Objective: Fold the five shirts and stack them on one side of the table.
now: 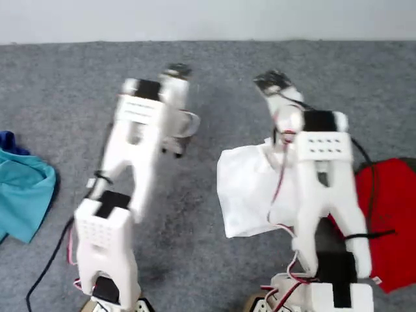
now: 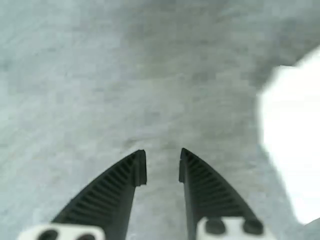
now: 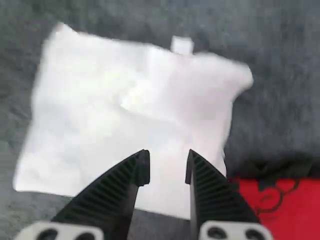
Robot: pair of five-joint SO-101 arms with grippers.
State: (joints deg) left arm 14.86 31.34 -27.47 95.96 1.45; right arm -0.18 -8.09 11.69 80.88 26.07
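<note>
A folded white shirt [image 1: 247,188] lies right of the table's middle, seen in the right wrist view as a rough square [image 3: 125,110] with a small label at one edge. My right gripper [image 3: 167,167] hangs above it, narrowly open with nothing between its fingers. A red shirt [image 1: 390,208] lies at the right edge, next to the white one [image 3: 280,205]. My left gripper [image 2: 162,167] hovers over bare grey table left of the white shirt [image 2: 295,140], narrowly open and empty; in the high view it shows as the left gripper [image 1: 174,144].
A teal shirt [image 1: 23,192] lies crumpled at the left edge with a dark blue shirt [image 1: 8,140] just behind it. The grey carpeted table [image 1: 195,247] is bare between the left arm and the white shirt. A black cable [image 1: 45,273] runs at the front left.
</note>
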